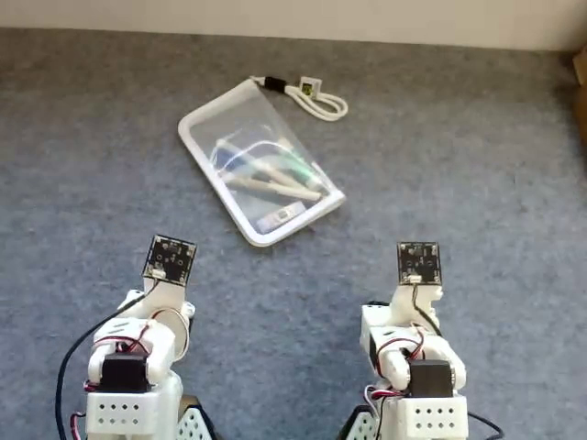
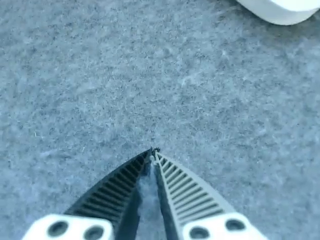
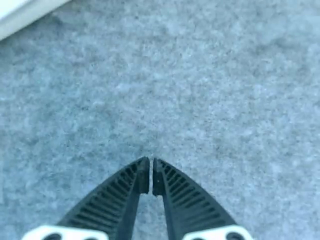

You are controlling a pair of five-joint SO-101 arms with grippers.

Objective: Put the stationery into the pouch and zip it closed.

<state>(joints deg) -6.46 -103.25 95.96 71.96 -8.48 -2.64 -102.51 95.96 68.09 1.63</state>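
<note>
A clear pouch with a white rim [image 1: 260, 168] lies tilted on the grey carpet in the middle of the high view. Several pens and other stationery [image 1: 271, 174] lie inside it. A white cord loop [image 1: 318, 101] trails from its far corner. Both arms sit folded at the near edge, well short of the pouch. My left gripper [image 2: 153, 152] is shut with nothing in it over bare carpet, and a corner of the pouch [image 2: 280, 10] shows beyond it. My right gripper [image 3: 150, 167] is shut and holds nothing, with the pouch's edge [image 3: 25, 12] farther off.
Grey carpet [image 1: 459, 165] covers the whole table. A pale wall strip runs along the far edge, and a brown object [image 1: 581, 87] sits at the right edge. Open carpet lies between the arms and the pouch.
</note>
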